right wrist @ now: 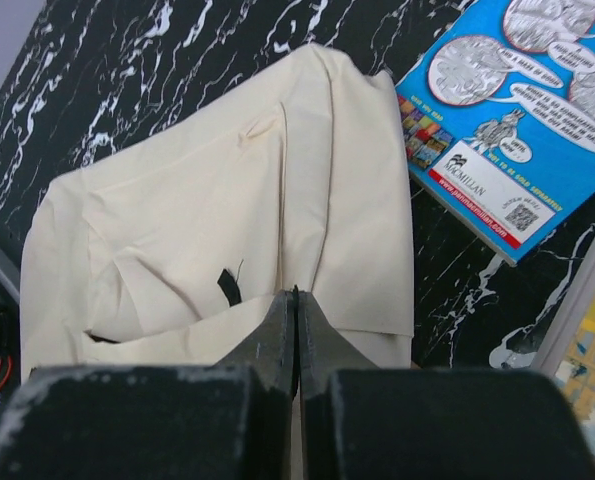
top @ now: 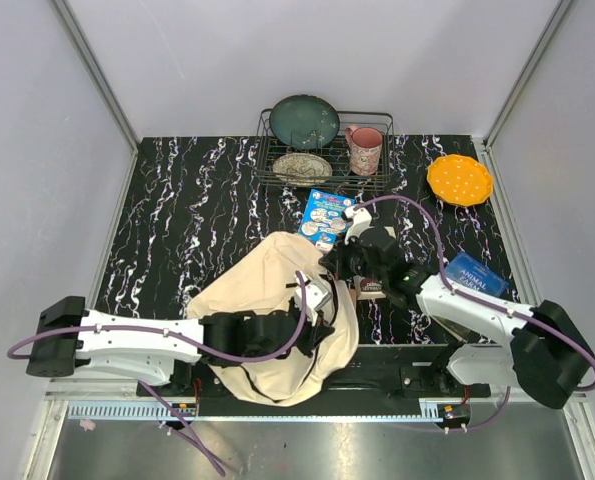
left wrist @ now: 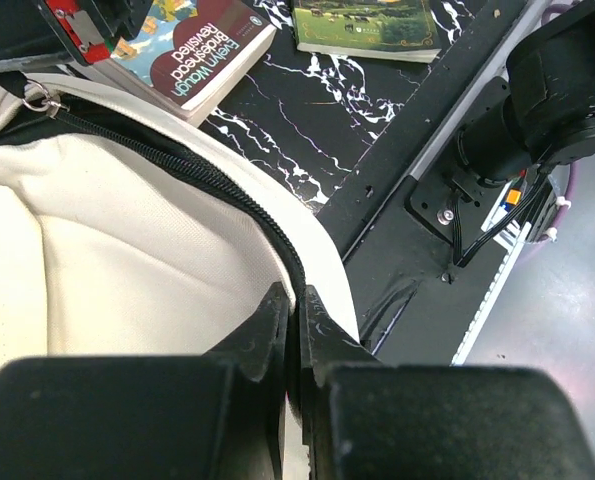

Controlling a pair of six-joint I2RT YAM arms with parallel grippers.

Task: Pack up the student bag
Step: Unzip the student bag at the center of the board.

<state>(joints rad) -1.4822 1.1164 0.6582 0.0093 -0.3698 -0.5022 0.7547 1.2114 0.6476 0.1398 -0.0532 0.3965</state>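
Both grippers pinch the student bag (top: pixel 257 285) at the table's near edge.
My left gripper (left wrist: pixel 295 300) has its fingers pressed together on the bag's zippered rim on its right side. My right gripper (right wrist: pixel 295 300) is closed on a cream fold at the far-right corner. The bag slumps over the near edge of the table (top: pixel 197 220), between the arms. A blue booklet (top: pixel 327 215) lies just beyond it and a dark red paperback (left wrist: pixel 202 55) sits beside the rim. Dark marble stretches away to the bag's left.
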